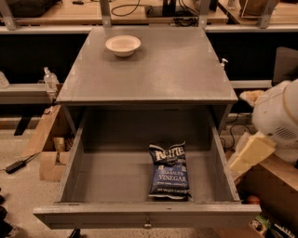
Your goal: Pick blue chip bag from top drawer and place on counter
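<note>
The blue chip bag (169, 170) lies flat in the open top drawer (93, 176), right of centre and near the front panel, with its white logo facing up. The grey counter (158, 69) is the cabinet top above the drawer. My arm's white rounded body (279, 116) is at the right edge of the view, beside the drawer's right wall. My gripper (250, 155) shows as a cream wedge pointing down and left, outside the drawer and well apart from the bag.
A white bowl (123, 45) sits near the counter's back edge, left of centre. A wooden bench with cables (153, 9) runs behind it. Cardboard boxes (46, 144) stand on the floor at left, a brown box (270, 190) at right, and a spray bottle (49, 79) on the left ledge.
</note>
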You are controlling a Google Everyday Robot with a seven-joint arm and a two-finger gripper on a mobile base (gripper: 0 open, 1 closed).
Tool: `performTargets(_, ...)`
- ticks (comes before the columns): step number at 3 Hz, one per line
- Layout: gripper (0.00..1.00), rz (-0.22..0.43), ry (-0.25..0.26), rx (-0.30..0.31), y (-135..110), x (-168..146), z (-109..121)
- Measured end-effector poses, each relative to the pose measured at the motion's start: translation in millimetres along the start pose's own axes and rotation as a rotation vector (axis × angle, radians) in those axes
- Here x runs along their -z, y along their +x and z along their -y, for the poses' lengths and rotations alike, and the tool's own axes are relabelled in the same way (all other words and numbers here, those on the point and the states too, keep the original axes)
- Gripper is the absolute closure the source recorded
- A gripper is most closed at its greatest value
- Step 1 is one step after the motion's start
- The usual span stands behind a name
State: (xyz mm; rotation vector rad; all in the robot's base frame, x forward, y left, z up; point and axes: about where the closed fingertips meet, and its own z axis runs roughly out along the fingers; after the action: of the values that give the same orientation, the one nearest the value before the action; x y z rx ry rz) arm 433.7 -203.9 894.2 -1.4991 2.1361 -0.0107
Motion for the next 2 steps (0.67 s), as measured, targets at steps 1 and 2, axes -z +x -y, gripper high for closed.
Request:
performTargets(1,0.0,0.05,-0.01,-0.072,23.1,-79.2,-1.5)
performTargets(2,0.0,0.051,-0.02,-0.069,20.8,-85.4,-5.6)
